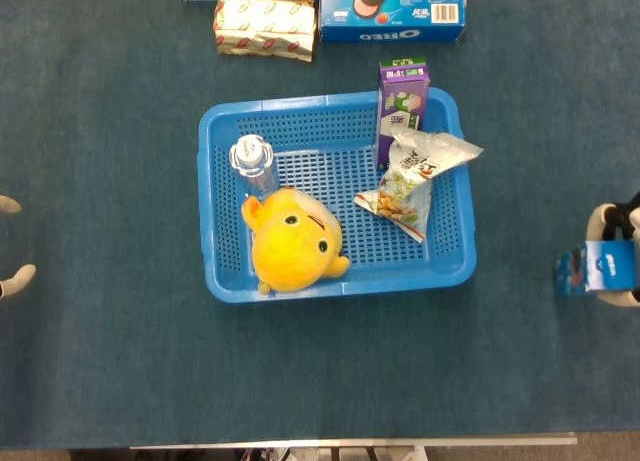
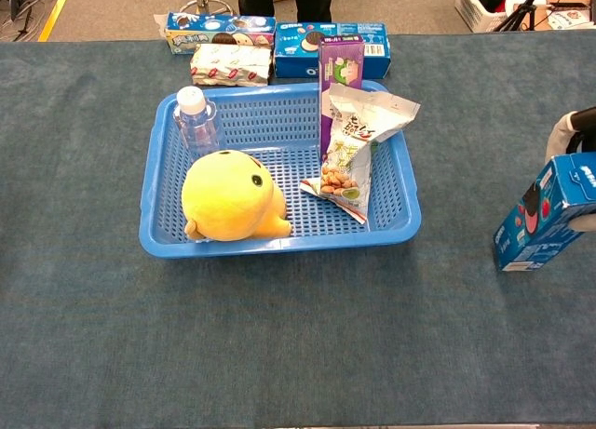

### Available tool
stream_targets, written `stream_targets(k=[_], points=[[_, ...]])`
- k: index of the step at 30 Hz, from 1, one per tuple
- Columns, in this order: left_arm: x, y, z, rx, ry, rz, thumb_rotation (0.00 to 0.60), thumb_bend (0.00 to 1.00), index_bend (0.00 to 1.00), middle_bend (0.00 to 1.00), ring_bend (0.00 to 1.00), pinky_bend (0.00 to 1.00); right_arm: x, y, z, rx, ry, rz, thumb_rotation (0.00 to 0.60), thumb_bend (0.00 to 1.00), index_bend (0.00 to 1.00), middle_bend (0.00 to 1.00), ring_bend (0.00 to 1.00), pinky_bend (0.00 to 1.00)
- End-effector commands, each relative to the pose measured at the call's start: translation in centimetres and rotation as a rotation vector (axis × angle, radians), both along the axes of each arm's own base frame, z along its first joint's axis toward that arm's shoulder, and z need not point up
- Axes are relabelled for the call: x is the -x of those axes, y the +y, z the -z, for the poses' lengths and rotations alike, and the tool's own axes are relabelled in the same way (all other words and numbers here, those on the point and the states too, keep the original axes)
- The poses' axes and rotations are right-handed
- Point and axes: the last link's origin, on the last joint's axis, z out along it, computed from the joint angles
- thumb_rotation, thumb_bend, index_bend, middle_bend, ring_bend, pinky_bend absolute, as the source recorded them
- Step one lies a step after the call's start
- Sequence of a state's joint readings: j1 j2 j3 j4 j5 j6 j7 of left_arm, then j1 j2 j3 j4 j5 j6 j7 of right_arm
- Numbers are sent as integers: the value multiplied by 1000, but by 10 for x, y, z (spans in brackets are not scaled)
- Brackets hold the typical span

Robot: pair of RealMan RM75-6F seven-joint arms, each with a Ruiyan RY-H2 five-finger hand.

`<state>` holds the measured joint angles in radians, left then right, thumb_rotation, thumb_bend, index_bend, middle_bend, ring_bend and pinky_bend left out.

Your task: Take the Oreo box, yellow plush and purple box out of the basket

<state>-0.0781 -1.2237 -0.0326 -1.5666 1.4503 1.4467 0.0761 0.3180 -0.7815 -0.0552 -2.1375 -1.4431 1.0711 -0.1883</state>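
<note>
My right hand (image 1: 622,251) (image 2: 577,150) grips a blue Oreo box (image 1: 596,268) (image 2: 544,214) at the table's right edge, well right of the blue basket (image 1: 218,211) (image 2: 158,196). The box stands nearly upright with its bottom at or just above the cloth. A yellow plush (image 1: 293,240) (image 2: 230,196) lies in the basket's front left. The purple box (image 1: 402,94) (image 2: 340,71) stands upright in the back right corner. Only the fingertips of my left hand (image 1: 12,246) show at the left edge of the head view, spread with nothing between them.
Also in the basket are a water bottle (image 1: 252,164) (image 2: 196,119) at the back left and a snack bag (image 1: 412,181) (image 2: 355,150) leaning by the purple box. Behind the basket lie another Oreo box (image 1: 392,8) (image 2: 331,40) and two other cookie packs (image 1: 265,24) (image 2: 230,63).
</note>
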Motion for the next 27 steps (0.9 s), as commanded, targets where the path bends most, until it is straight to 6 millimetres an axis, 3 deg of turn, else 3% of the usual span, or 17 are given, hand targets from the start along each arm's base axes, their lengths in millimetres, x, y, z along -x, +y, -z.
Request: stream_targets(k=[1, 14, 19, 27], points=[[-1, 0, 0, 0, -1, 1, 600, 6, 358, 326, 156, 156, 1, 2, 0, -6, 10, 6, 600, 0, 657, 642, 493, 297], [1, 0, 3, 5, -5, -5, 600, 6, 359, 326, 156, 156, 3, 10, -11, -14, 21, 18, 600, 0, 650, 558, 449, 298], [1, 0, 4, 8, -6, -6, 600, 6, 359, 326, 156, 156, 4, 12, -16, -19, 21, 25, 600, 0, 553, 495, 398, 298], [1, 0, 5, 9, -7, -7, 600, 6, 360, 326, 156, 156, 11, 15, -13, -66, 24, 64, 600, 0, 500, 427, 351, 298]])
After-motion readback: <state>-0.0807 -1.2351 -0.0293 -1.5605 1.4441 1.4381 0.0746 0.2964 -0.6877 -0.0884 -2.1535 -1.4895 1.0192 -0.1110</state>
